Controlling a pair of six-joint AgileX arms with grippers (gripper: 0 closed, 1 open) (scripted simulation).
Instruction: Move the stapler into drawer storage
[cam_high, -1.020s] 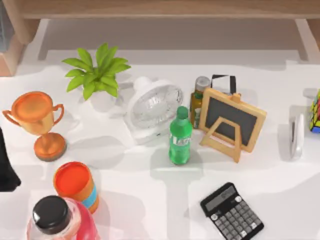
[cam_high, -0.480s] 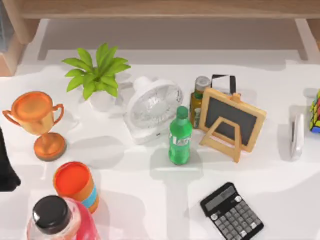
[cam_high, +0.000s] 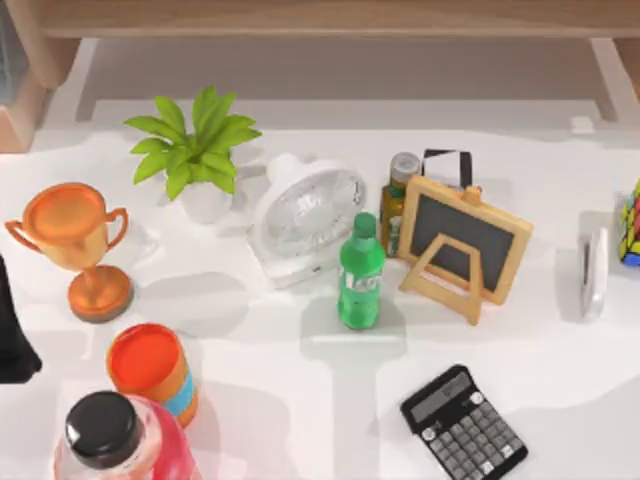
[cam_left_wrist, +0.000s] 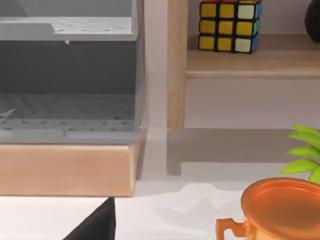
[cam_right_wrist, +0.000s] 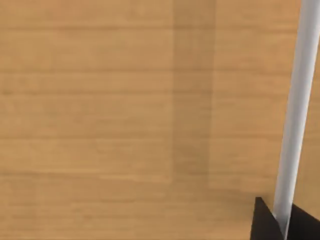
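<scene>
The stapler (cam_high: 594, 272), a narrow white bar with a thin dark line, lies near the right edge of the table, just beside a multicoloured puzzle cube (cam_high: 631, 225). Nothing holds it. In the left wrist view the grey drawer unit (cam_left_wrist: 70, 75) sits on a wooden base, with a dark part of my left gripper (cam_left_wrist: 95, 225) low in front of it. From above, my left arm (cam_high: 12, 340) is a dark shape at the table's left edge. The right wrist view faces a wooden panel (cam_right_wrist: 125, 115) crossed by a white bar (cam_right_wrist: 297, 110), with my right gripper (cam_right_wrist: 282, 222) at the picture's bottom.
Between the stapler and the left side stand a small chalkboard easel (cam_high: 463, 245), a green bottle (cam_high: 360, 275), a white fan (cam_high: 305, 215), a potted plant (cam_high: 195, 145), an orange trophy (cam_high: 75, 245), an orange cup (cam_high: 150, 370) and a pink bottle (cam_high: 115, 440). A calculator (cam_high: 463, 425) lies at the front.
Nothing on the table has moved. Only the shadows on the left side have shifted a little.
</scene>
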